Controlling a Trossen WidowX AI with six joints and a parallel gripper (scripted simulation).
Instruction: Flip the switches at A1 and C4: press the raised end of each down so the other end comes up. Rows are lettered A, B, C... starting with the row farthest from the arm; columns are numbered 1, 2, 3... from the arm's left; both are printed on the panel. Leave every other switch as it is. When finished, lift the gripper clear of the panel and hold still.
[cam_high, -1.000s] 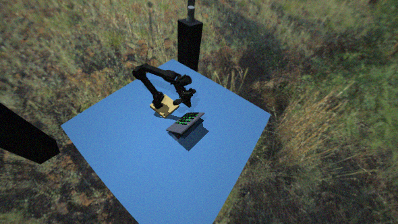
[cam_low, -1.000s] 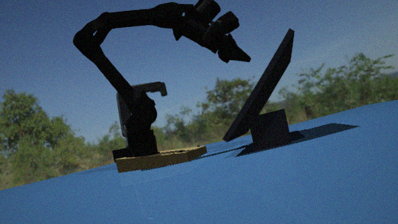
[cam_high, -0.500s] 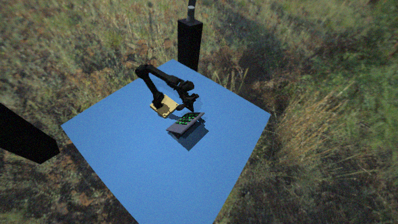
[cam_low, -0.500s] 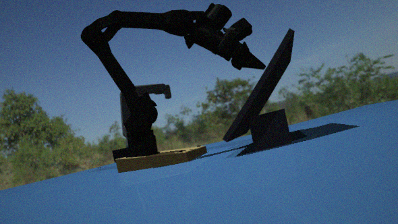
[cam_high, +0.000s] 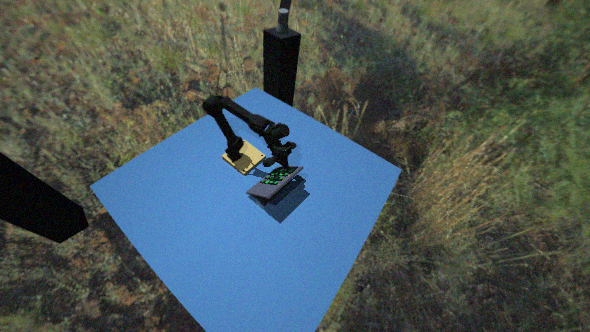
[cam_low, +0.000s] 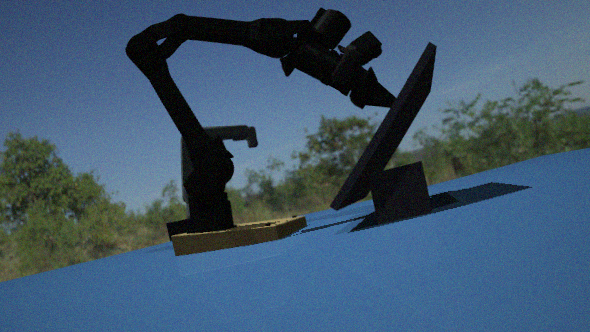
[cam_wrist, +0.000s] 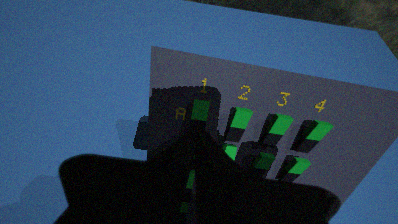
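The grey switch panel stands tilted on its block. My gripper is shut, with nothing seen between its fingers. Its tips are at the panel face in the exterior view. In the wrist view they lie over the near end of the A1 switch; contact cannot be told for certain. The green far end of A1 shows, in shadow, beside the letter A. Switch C4 is hidden behind the gripper in the wrist view, and the switches are too small to read in the top view.
Switches A2, A3 and A4 stand right of A1, with B4 nearer the arm. The arm's base sits on a wooden board near the panel. A dark post rises beyond the blue table.
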